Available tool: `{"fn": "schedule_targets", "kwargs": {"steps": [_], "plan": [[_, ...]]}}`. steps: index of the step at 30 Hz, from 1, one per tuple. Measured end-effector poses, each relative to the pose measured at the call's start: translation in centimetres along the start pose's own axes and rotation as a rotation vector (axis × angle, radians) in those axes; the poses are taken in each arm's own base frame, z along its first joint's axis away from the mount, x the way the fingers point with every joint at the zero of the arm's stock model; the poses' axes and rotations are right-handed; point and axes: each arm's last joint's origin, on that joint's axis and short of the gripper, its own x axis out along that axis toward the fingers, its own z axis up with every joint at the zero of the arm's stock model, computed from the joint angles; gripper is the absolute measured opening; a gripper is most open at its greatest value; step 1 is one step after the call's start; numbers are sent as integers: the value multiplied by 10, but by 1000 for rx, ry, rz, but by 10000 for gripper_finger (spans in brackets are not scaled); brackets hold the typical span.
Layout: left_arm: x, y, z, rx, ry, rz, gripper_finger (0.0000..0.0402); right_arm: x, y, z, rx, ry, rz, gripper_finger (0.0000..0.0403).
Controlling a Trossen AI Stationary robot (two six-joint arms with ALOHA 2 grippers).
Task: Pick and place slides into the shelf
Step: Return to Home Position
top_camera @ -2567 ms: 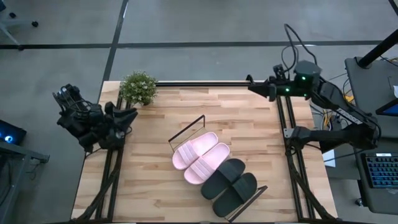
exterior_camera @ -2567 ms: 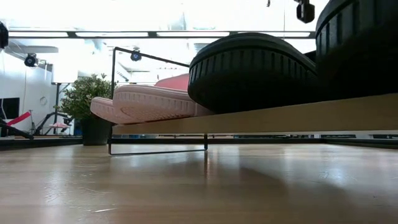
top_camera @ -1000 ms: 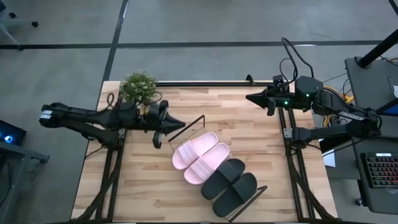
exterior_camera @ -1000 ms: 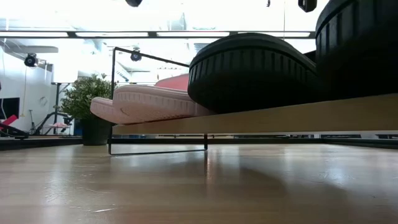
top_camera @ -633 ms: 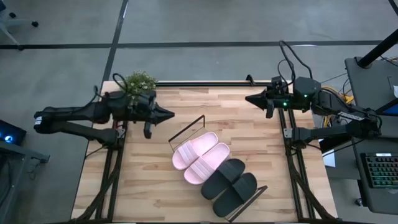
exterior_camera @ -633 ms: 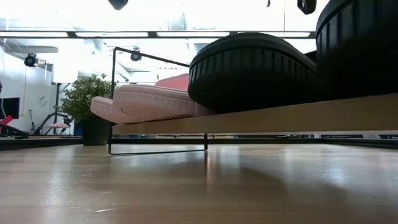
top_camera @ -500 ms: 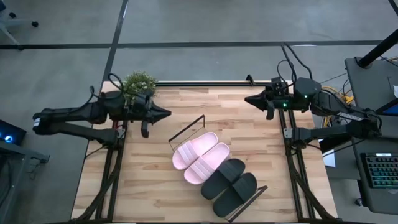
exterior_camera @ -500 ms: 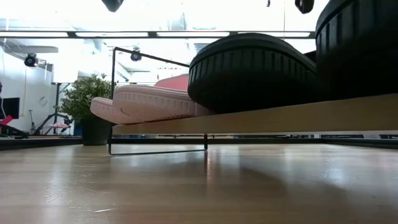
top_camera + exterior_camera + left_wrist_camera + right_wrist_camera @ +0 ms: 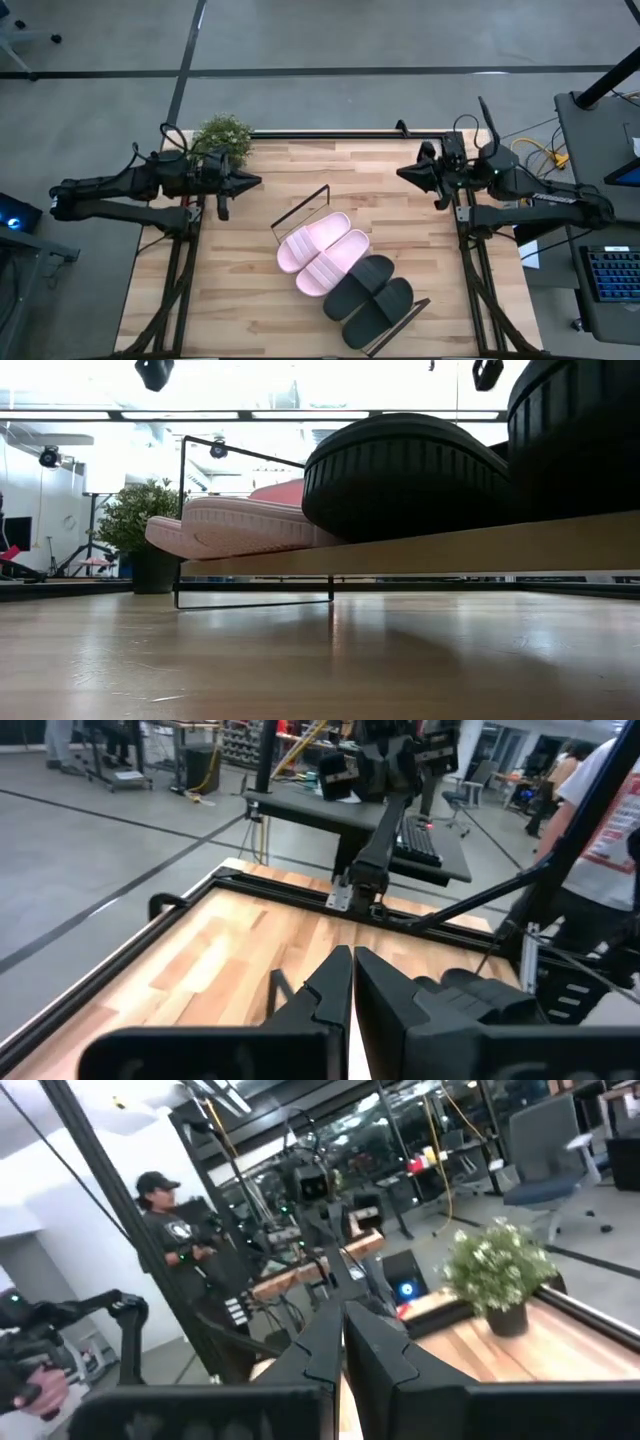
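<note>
Vs a sec ago: left end effector (image 9: 248,182) has pulled back from the shelf's near wire end twd the left edge of the surface (image 9: 250,300), and now sits just beside the potted plant (image 9: 222,138), well apart from the footwear. Left wrist view shows its fingers (image 9: 330,982) pressed narrow, nothing btwn them. Right end effector (image 9: 403,172) has shifted only a little, settling lower at the far-right side of the surface. Its tips are also drawn together w/ just a sliver of gap, and it's empty in its own wrist view.

Slides haven't budged. Pink pair (image 9: 322,250) and black pair (image 9: 368,292) lie side by side in one diagonal row on the shelf (image 9: 450,548), touching or nearly so. Low view has the soles resting flat on the board, and the pink ones sit nearer the upright wire end.

Meaning for the task: all 4 slides are on the shelf and none are left on the bare surface, so placing looks done. Both arms carry nothing and are clear of the load. Judging by that, only the retreat to rest pose remains. Left arm is still stretched out, so prob more folding to go. Low risk, since neither arm is near the row.
</note>
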Motion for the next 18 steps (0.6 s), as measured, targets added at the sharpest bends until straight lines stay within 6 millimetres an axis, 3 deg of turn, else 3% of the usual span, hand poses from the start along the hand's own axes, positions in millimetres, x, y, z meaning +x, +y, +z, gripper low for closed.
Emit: {"fn": "schedule_targets", "kwargs": {"steps": [11, 18], "plan": [[-8, 11, -44, -54, -5, 54, 0, -23, -17, -34, -33, -44, -179, 8], [-16, 17, -66, -60, -34, 69, 0, -39, -26, -59, -14, -45, -198, 8]]}}
